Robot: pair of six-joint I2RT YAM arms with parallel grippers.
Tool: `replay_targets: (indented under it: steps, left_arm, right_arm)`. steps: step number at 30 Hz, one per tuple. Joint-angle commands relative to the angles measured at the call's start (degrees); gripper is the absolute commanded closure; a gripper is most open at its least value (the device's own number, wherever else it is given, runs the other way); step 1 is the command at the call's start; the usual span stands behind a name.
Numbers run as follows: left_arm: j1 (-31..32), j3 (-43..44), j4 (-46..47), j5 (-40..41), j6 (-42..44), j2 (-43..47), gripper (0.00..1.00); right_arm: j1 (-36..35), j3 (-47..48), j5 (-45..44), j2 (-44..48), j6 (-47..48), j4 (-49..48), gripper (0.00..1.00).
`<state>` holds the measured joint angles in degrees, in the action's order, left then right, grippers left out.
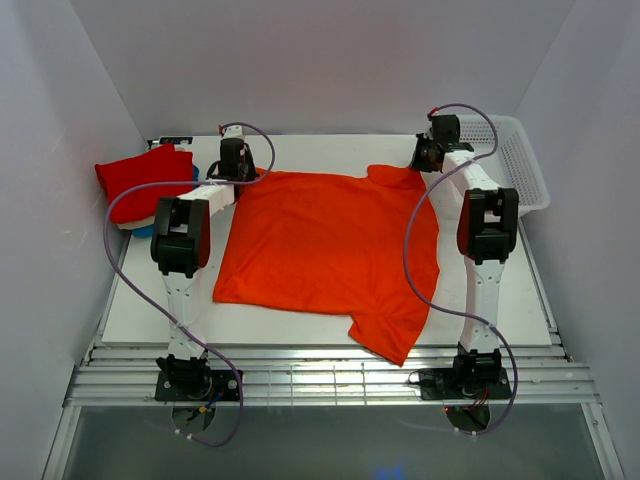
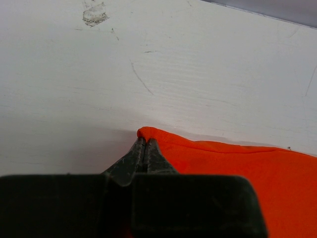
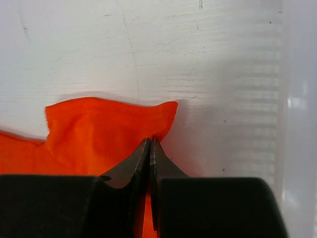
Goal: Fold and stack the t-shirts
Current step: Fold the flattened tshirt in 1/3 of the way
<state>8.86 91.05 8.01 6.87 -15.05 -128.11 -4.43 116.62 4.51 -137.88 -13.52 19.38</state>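
A bright orange t-shirt [image 1: 330, 250] lies spread flat on the white table [image 1: 530, 300], with one sleeve hanging toward the near edge. My left gripper [image 1: 248, 172] is at its far left corner, shut on a small fold of the orange t-shirt [image 2: 223, 163] between the fingertips [image 2: 144, 141]. At the far right sleeve, my right gripper [image 1: 416, 164] is shut on the hem of the orange t-shirt [image 3: 99, 134], pinched at the jaw tips [image 3: 150, 143]. A folded red t-shirt [image 1: 145, 175] tops a stack at the far left, with a teal-blue edge [image 1: 146, 232] showing under it.
A white mesh basket [image 1: 520, 160] stands at the far right corner, just beyond the right arm. White walls close in the table on the left, back and right. A metal rail [image 1: 330, 380] carrying the arm bases runs along the near edge.
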Motion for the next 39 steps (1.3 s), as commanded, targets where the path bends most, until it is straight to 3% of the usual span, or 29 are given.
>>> replay_targets:
  steps: [1,9,24,39]
  left_arm:
    - [0.2,-1.1,1.1,0.1,0.4,6.4,1.00]
    - [0.3,-3.1,2.2,-0.4,-0.5,7.0,1.00]
    - [0.2,-14.3,8.8,3.1,-1.6,14.3,1.00]
    - [0.3,-25.0,15.9,2.4,-1.4,20.3,1.00]
  right_arm:
    - [-0.1,-2.4,1.2,8.2,0.1,-4.7,0.92]
    - [-0.8,-9.5,0.9,13.4,1.3,-5.1,0.92]
    - [-5.5,-34.6,-1.4,28.4,2.2,-11.6,0.92]
    - [-7.8,-46.9,-4.2,40.9,2.4,-10.5,0.92]
